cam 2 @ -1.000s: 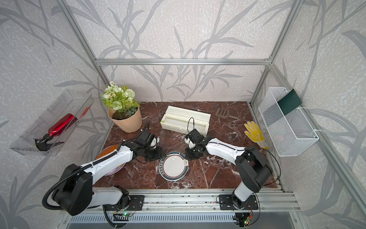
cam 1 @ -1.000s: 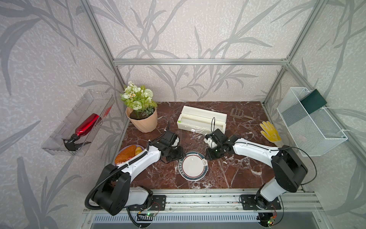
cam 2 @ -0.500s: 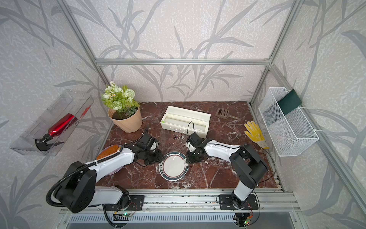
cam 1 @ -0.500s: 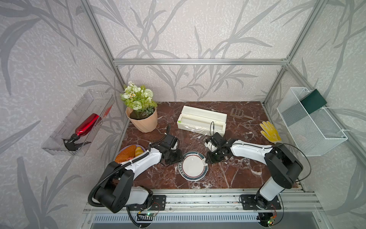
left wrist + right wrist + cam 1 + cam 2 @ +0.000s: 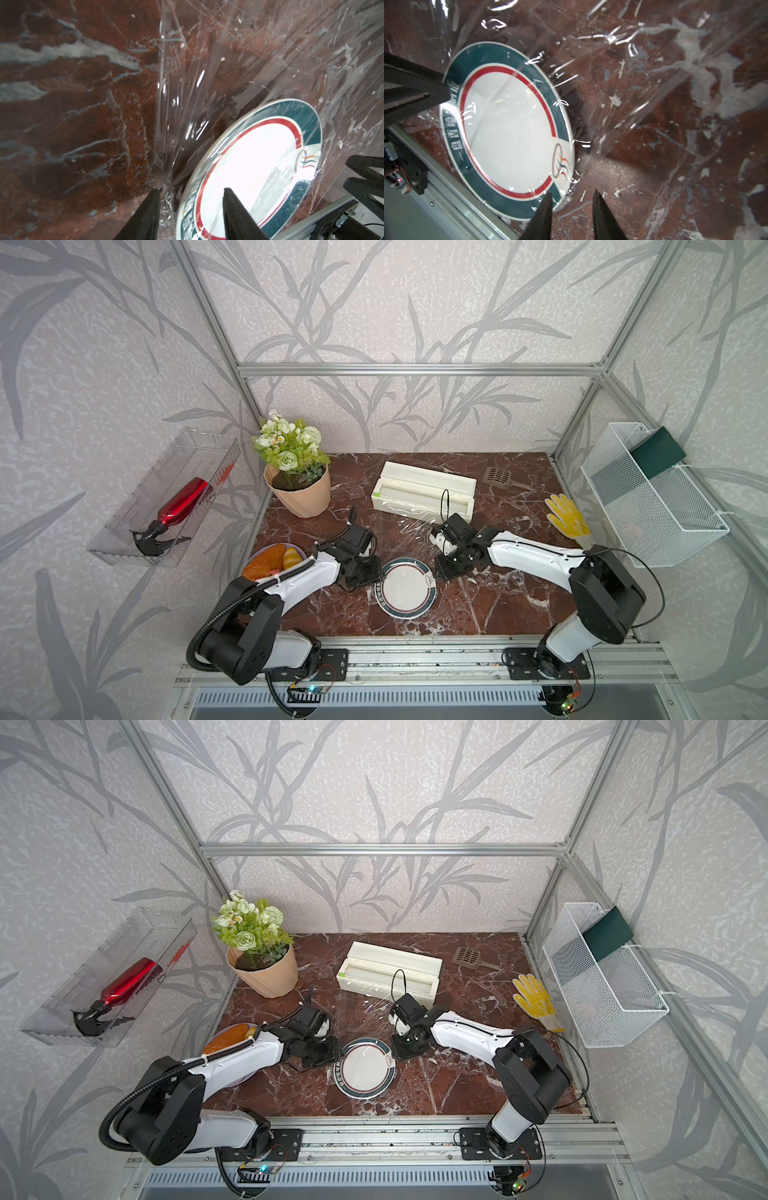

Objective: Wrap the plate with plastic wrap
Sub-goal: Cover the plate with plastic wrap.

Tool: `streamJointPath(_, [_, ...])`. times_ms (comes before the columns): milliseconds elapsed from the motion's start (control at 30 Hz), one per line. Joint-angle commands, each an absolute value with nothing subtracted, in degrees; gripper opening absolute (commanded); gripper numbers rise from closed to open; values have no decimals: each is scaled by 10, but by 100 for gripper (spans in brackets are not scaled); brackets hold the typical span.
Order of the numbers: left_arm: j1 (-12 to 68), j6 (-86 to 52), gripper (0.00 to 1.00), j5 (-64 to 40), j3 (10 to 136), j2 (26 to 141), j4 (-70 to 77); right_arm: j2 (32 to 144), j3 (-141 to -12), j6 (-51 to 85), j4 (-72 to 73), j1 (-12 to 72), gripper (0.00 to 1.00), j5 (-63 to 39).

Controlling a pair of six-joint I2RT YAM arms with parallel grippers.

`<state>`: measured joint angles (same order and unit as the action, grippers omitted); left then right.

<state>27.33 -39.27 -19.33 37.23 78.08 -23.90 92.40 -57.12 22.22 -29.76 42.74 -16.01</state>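
Tucking plastic wrap [image 5: 207, 83] under plate [image 5: 259, 158]: work your left gripper [image 5: 192, 189] and right gripper [image 5: 572, 191], both part-open, clamping nothing, low along rim.

Plate [image 5: 508, 133], green-rimmed with a red inner ring, lying on the marble bench [image 5: 720, 199] close to its railed front edge, under wrinkled plastic wrap [image 5: 623, 87] that spreads onto the marble. Right gripper [image 5: 572, 194], jaws parted, at the plate's rim beside the cup mark.
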Motion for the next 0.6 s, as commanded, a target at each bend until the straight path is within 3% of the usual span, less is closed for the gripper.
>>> streamJointPath(0, [276, -400, 49, -185, 372, 780, -237, 926, -585, 218, -312, 433, 34, -162])
streamJointPath(567, [276, -402, 49, -204, 368, 792, -221, 1001, -598, 216, -290, 432, 34, -172])
